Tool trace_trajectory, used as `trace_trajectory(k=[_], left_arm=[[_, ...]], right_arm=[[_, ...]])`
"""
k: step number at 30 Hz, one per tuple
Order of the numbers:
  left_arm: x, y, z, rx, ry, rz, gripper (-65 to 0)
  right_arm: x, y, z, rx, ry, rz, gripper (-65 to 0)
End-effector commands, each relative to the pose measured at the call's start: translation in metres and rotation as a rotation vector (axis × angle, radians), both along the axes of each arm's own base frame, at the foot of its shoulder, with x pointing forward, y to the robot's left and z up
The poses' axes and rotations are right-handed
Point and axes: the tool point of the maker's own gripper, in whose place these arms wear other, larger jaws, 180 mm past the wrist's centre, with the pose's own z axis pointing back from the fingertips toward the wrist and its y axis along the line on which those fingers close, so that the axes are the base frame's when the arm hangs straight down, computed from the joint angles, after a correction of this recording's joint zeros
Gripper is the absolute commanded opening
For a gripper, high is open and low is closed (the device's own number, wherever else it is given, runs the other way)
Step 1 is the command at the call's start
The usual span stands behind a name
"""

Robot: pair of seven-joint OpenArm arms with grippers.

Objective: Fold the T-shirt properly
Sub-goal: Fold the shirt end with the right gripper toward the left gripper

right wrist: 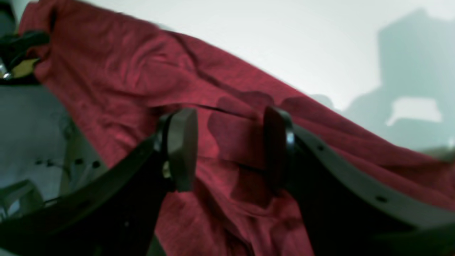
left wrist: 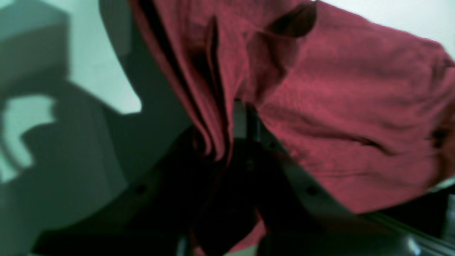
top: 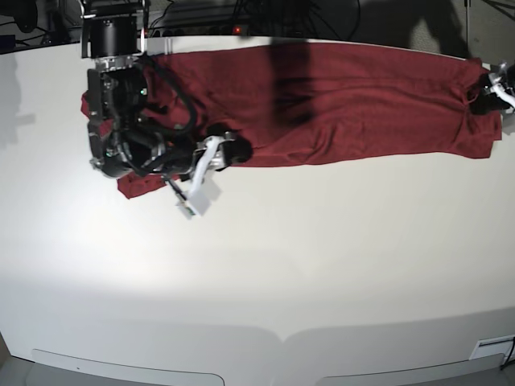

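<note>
T-shirt (top: 346,100) spread along the far edge of the bench (top: 265,265), long axis running parallel to that edge, from near the far left corner across to the far right edge. Dark red, thin, wrinkled; near hem uneven, with a small lobe of cloth hanging toward the near side at the left end, under the arm there. Which end carries the collar: cannot tell from the base view.

Left gripper (left wrist: 234,142) at the far right end of the shirt, pressed together on a bunched fold of the fabric; gathered pleats rising out of the pinch in the left wrist view, cloth draped to either side. Only a small part of this gripper visible in the base view, at the bench's right edge.

Right gripper (right wrist: 231,149) at the left end of the shirt, partly open, both pads apart with flat red cloth showing between them; nothing pinched. Contact of the pads with the fabric: cannot tell, view blurred.
</note>
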Motion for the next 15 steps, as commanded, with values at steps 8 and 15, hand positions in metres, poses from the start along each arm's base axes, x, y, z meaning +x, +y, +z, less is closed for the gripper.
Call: trace_trajectory(k=[8,15], left_arm=[[0.015,0.025,0.027,0.036,-0.049,0.001,-65.0],[0.027,-0.028,0.071,-0.269,-0.141,-0.049,-65.0]], right_arm=[[0.011,0.053,0.029,0.136,-0.068,0.019,-34.9],[0.024,0.049,0.027,0.066,-0.114,0.005,-34.9]])
